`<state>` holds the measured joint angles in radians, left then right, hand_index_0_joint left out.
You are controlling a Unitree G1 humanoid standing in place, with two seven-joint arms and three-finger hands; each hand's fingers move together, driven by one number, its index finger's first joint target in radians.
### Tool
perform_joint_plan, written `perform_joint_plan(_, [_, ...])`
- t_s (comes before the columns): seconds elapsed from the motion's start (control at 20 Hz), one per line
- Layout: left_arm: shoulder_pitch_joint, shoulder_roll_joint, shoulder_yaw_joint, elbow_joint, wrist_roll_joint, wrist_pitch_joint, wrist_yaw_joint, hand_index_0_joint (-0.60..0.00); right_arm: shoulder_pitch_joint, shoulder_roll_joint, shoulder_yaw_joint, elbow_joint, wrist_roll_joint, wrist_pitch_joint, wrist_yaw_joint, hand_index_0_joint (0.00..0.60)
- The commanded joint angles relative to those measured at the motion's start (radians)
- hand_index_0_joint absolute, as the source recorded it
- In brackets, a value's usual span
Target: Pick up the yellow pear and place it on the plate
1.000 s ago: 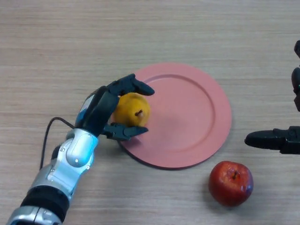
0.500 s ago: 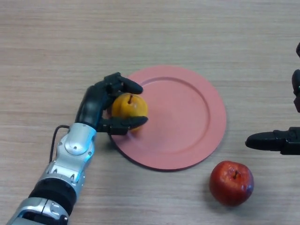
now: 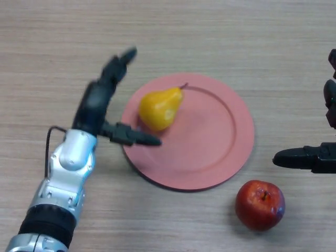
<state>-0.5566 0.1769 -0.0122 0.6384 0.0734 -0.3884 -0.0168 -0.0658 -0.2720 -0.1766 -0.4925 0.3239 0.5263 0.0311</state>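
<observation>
The yellow pear [image 3: 160,108] lies on its side on the left part of the pink plate [image 3: 215,142], its stem pointing up and right. My left hand [image 3: 101,105] hovers just left of the pear, open, fingers stretched up and away and the thumb reaching out over the plate's left rim; it does not touch the pear. My right hand [image 3: 307,157] shows at the right edge, off the plate, with a straight finger pointing left.
A red apple [image 3: 260,205] sits on the wooden table below the plate's right side, close to the right hand.
The left hand has let go of the pear and spread open, drawing back to the left. The pear has tipped onto its side on the plate. The right hand has stayed put.
</observation>
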Motion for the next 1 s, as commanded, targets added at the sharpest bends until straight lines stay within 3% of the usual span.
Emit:
perform_joint_plan(0.05, [-0.028, 0.032, 0.048, -0.157, -0.125, 0.02, -0.06, 0.0, -0.041, -0.027, -0.034, -0.047, -0.02, -0.131, -0.001, 0.0])
perform_joint_plan(0.1, [-0.033, 0.042, 0.052, -0.199, -0.18, 0.06, -0.099, 0.0, -0.039, -0.026, -0.03, -0.046, -0.028, -0.14, 0.003, 0.0])
perform_joint_plan(0.3, [0.023, 0.093, 0.07, -0.4, -0.173, 0.157, -0.075, 0.0, -0.05, -0.024, -0.027, -0.028, -0.04, -0.155, 0.003, 0.0])
perform_joint_plan(0.7, [0.222, 0.139, 0.125, -0.71, -0.188, 0.309, -0.096, 0.0, -0.056, -0.022, -0.016, -0.008, -0.041, -0.178, 0.002, 0.0])
perform_joint_plan(1.0, [0.368, 0.174, 0.222, -0.896, -0.215, 0.366, -0.155, 0.0, -0.039, -0.022, -0.047, -0.065, 0.051, -0.113, 0.001, 0.0])
